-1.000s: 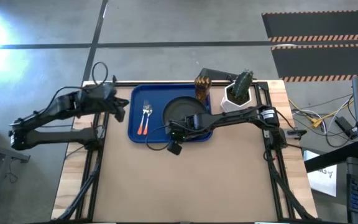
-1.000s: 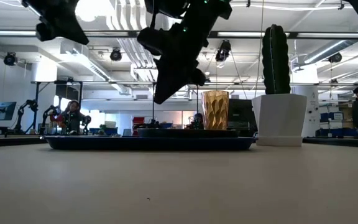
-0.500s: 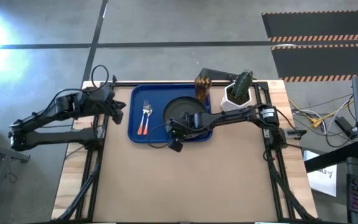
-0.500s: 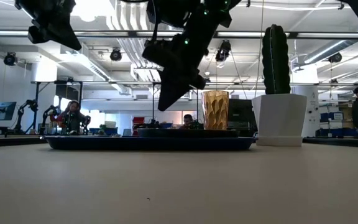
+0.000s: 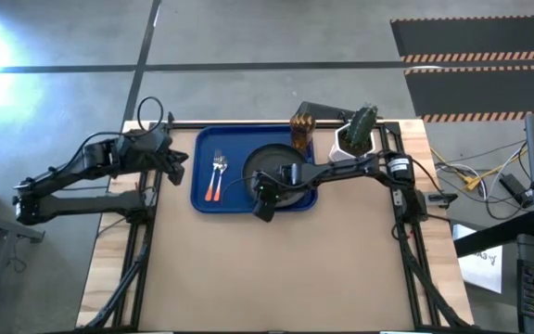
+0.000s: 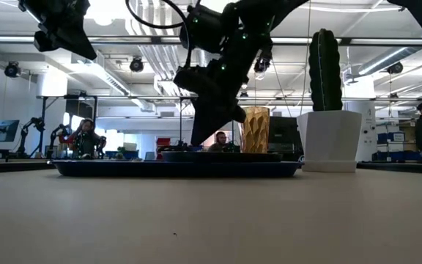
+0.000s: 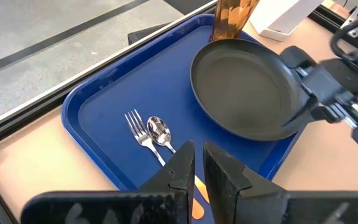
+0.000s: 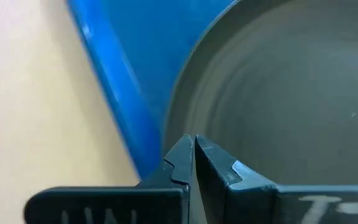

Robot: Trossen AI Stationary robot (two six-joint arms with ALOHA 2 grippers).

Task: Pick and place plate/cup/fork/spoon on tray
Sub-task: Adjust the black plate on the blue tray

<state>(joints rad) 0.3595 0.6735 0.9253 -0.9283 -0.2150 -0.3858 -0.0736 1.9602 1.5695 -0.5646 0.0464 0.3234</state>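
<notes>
The blue tray (image 5: pixel 235 148) lies at the table's far middle. The black plate (image 5: pixel 276 165) sits flat on its right half. The fork (image 7: pixel 137 127) and the spoon (image 7: pixel 160 129) lie side by side on its left half. The amber cup (image 5: pixel 302 130) stands on the tray at its far edge. My right gripper (image 5: pixel 260 197) is shut, pointing down at the plate's near rim (image 8: pixel 185 118). My left gripper (image 5: pixel 179 162) is shut and empty, raised beyond the tray's left edge. My right gripper's shut fingertips (image 8: pixel 180 155) stand right at the plate's near rim, coming from above and slanting toward the left. I cannot tell whether they touch the rim. The plate lies flat on the tray.
A white pot with a green cactus (image 5: pixel 352 141) stands at the far right, beside the cup. Bare wooden table spreads across the whole near half (image 5: pixel 276 278). People and equipment show in the room behind the table in the low view.
My right gripper has gone down and toward the table's far edge, from over the tray's near rim to the plate's near rim, staying shut. My left gripper has barely moved. The plate, fork, spoon and cup have stayed put.
</notes>
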